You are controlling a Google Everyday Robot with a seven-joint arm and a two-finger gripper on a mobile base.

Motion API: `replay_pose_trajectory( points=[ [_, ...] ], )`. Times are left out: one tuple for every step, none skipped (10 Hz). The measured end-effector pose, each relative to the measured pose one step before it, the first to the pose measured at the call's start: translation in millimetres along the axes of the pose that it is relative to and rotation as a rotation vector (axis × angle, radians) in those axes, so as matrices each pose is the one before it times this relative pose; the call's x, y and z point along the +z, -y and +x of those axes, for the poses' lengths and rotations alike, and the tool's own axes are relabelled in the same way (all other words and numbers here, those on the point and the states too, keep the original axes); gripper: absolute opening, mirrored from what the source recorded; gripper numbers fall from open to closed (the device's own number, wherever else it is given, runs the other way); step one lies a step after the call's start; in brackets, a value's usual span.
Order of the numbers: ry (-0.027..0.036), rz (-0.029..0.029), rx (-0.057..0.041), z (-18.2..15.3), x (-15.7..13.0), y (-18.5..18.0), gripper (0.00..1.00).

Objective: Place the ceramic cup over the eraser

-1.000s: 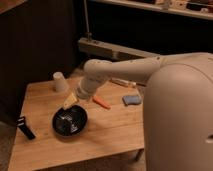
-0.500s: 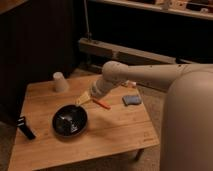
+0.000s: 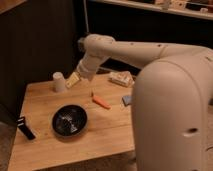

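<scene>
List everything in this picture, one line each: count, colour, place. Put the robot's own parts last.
ceramic cup: one, white, table's far left corner.
eraser: one, black, table's left edge.
bowl: one, black, front left.
carrot-like piece: one, orange, mid-table.
cloth-like piece: one, blue, right side, partly hidden.
pale object: one, whitish, far edge.
table: one, light wood.
gripper: one, pale, high above the table.
arm: one, white, above the table.

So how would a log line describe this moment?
gripper: high above table, clear of ceramic cup | ceramic cup: on table, apart from eraser | eraser: near table's left edge, uncovered
</scene>
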Motion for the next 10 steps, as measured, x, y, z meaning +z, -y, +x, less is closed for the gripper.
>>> replay_pose_trajectory(
  points=[
    [-0.02603,0.02492,0.00170,-19.79,-4.37,13.82,0.80],
    [-0.00982,0.01678,-0.00123,-12.08,-3.07,11.55,0.80],
    [-0.00743,0.01776,-0.00058,-14.45,-2.88,16.23,0.80],
    [-0.00237,0.01223,-0.00343,-11.90,1.09,12.94,0.80],
    [0.01347,-0.00309,-0.00969,-8.98,5.99,7.51,0.80],
    [0.02274,-0.01412,-0.01961,-6.22,5.31,5.22,0.80],
    [0.03027,-0.02099,-0.02341,-4.21,4.38,1.90,0.80],
    [0.05442,-0.03455,-0.03583,-6.08,5.57,-4.88,0.80],
    [0.04587,-0.00728,-0.01693,-3.01,1.52,-0.90,0.80],
    [0.01439,0.00647,-0.01725,-5.97,5.44,-3.74,0.80]
  ],
)
